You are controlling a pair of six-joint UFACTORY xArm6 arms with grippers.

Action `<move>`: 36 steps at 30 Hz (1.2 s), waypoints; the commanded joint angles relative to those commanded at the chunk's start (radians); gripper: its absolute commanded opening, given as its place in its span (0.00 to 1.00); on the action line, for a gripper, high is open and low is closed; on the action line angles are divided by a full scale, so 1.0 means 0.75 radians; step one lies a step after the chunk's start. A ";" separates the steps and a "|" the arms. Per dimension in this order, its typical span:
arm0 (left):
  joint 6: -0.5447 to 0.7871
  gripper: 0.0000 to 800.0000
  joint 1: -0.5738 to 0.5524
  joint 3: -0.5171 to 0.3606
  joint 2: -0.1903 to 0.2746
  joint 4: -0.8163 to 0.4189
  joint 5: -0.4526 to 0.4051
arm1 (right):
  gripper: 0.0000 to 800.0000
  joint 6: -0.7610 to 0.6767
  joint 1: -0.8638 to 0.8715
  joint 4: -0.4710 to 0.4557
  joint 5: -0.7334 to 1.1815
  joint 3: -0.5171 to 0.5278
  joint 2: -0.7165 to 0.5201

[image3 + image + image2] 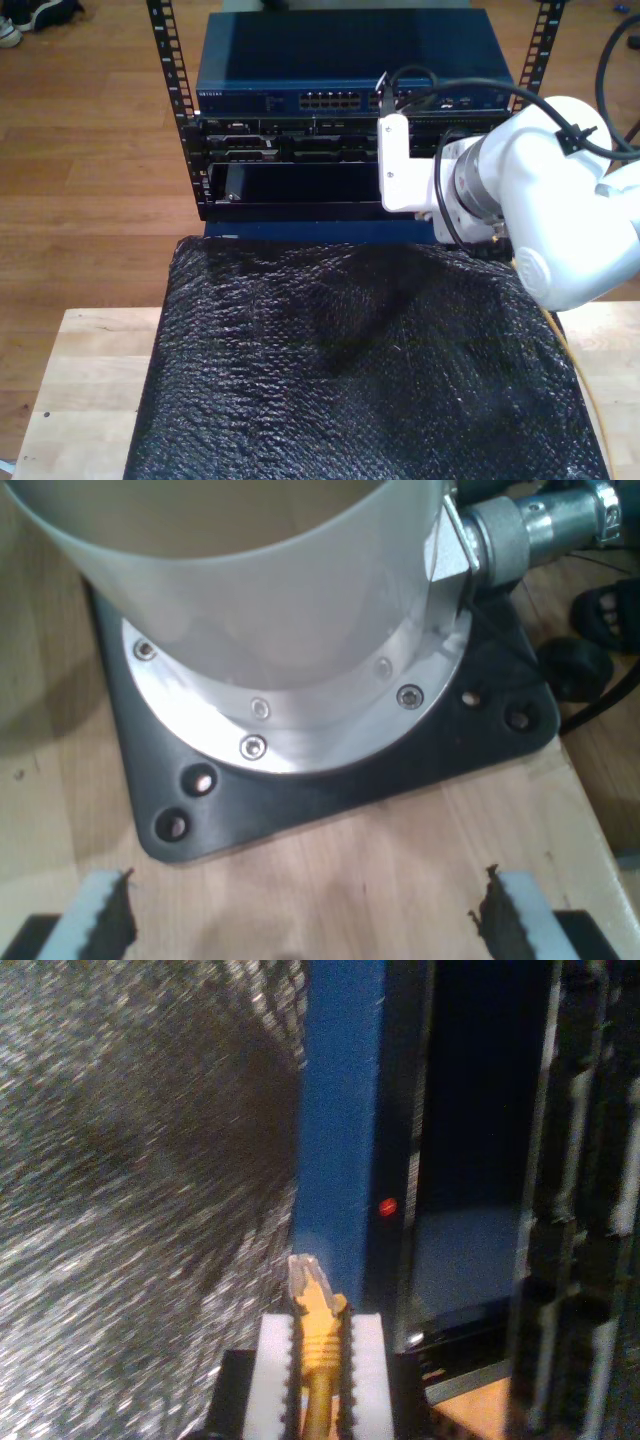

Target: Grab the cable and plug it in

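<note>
Cable (pixel 318 1345) sits pinched between the two white ribbed pads (pixel 272 1370) of my second gripper (pixel 318 1380), which is clamped onto it just behind the plug. In the second wrist view the orange-yellow boot and the small clear plastic plug stick out past the pad tips toward twelve o'clock, with the cable body running back between the pads toward six o'clock. The plug leans a little to the left of the pads' line, its tip close to the lower edge of a blue panel (pixel 340 1110); whether they touch I cannot tell. A small red light (pixel 386 1206) glows on the dark strip at about one o'clock from the plug. Black textured mat (pixel 130 1190) lies at nine o'clock from it.

In the exterior view a white arm (pixel 530 200) reaches in from the exterior view's right toward the rack (pixel 350 130), and a thin stretch of yellow cable (pixel 580 375) trails down the mat's edge at the exterior view's right.

My first gripper (pixel 305 920) is spread wide with nothing between its pads, over bare wood (pixel 380 870), pointed at a white arm base (pixel 260 610) on a black mounting plate (pixel 400 765).
</note>
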State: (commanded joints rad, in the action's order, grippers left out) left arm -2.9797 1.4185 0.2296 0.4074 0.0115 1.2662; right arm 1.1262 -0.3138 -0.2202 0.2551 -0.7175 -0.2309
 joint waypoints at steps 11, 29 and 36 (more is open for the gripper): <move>0.000 1.00 0.000 0.000 0.000 0.000 0.000 | 0.00 0.002 0.010 -0.063 -0.256 0.104 -0.006; 0.000 1.00 0.000 0.000 0.000 0.000 0.000 | 0.00 0.164 0.080 -0.297 -0.567 0.305 -0.098; 0.000 1.00 0.000 0.000 0.000 0.000 0.000 | 0.00 0.162 0.082 -0.291 -0.734 0.368 -0.102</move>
State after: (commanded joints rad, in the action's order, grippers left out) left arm -2.9797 1.4185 0.2296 0.4074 0.0115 1.2662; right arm 1.2474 -0.2524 -0.4381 -0.2957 -0.4413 -0.3076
